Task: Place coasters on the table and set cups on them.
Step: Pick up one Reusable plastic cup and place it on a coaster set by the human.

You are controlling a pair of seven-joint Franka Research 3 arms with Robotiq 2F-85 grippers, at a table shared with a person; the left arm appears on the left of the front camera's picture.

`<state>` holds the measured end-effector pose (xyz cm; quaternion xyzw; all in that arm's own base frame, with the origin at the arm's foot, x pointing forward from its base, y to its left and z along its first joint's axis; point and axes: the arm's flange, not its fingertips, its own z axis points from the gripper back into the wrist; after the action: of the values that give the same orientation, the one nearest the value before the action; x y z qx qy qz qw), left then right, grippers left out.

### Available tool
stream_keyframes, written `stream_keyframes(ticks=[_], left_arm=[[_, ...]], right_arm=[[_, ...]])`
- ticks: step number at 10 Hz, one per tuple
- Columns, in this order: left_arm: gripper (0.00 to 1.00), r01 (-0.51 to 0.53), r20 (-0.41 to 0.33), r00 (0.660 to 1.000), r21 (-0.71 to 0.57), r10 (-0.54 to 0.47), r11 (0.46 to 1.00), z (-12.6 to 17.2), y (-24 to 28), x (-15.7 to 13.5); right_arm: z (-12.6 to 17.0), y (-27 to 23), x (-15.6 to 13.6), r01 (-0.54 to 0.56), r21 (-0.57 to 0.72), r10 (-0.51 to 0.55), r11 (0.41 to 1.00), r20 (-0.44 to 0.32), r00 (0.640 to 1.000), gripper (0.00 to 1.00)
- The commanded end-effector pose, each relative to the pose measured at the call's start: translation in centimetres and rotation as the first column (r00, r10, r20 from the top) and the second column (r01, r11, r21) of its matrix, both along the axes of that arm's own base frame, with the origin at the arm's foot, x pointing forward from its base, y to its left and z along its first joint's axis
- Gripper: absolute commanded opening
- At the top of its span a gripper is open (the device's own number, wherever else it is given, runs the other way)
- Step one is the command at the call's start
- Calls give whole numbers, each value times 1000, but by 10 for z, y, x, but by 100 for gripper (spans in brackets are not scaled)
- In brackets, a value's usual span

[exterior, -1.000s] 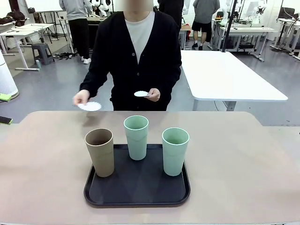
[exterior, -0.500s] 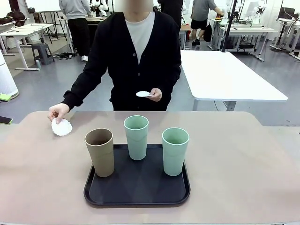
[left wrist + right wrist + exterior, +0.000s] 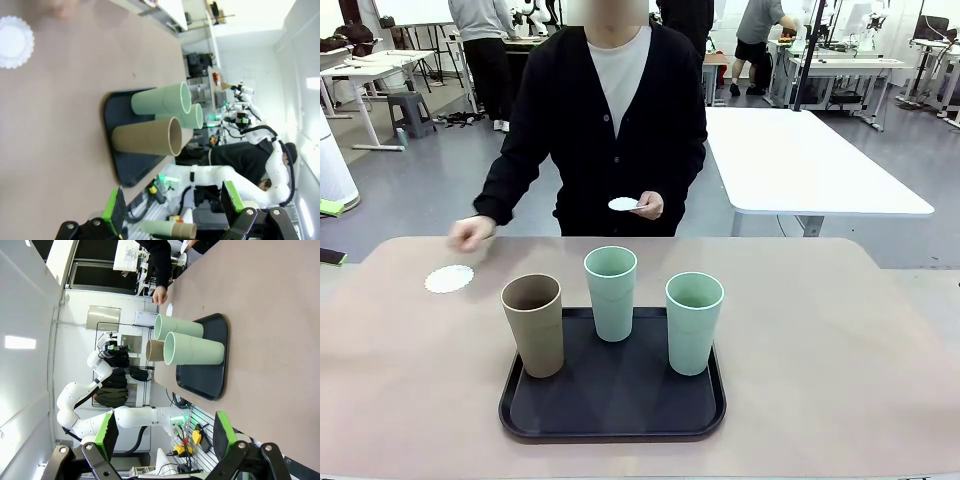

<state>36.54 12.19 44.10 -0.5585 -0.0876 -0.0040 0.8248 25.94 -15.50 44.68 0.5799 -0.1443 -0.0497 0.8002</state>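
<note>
Person's hand drawn back, coaster on table nearby, seemingly apart

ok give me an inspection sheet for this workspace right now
surface: beige-tan matte tabletop, no spills seen
job's things: one white scalloped paper coaster lies flat on it, the person's free hand just beyond; a second coaster sits in the other hand; tan-brown tumbler, back mint green tumbler and right mint green tumbler stand upright on the black tray, none on a coaster
clutter: small dark flat item past the table's left corner
grippers: left gripper open, empty; right gripper open, empty
cables: nothing seen on the tabletop
surroundings: white rectangular table behind the person; people farther off
</note>
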Motion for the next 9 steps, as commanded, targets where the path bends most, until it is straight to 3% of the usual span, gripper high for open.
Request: stream_keyframes(ticks=[1,9], left_arm=[[100,3,8,1000,-11,-3,1000,1,0,0],[100,3,8,1000,-11,-3,1000,1,0,0]], right_arm=[[0,-1,3,0,20,0,1000,19,1000,100],[0,-1,3,0,20,0,1000,19,1000,100]])
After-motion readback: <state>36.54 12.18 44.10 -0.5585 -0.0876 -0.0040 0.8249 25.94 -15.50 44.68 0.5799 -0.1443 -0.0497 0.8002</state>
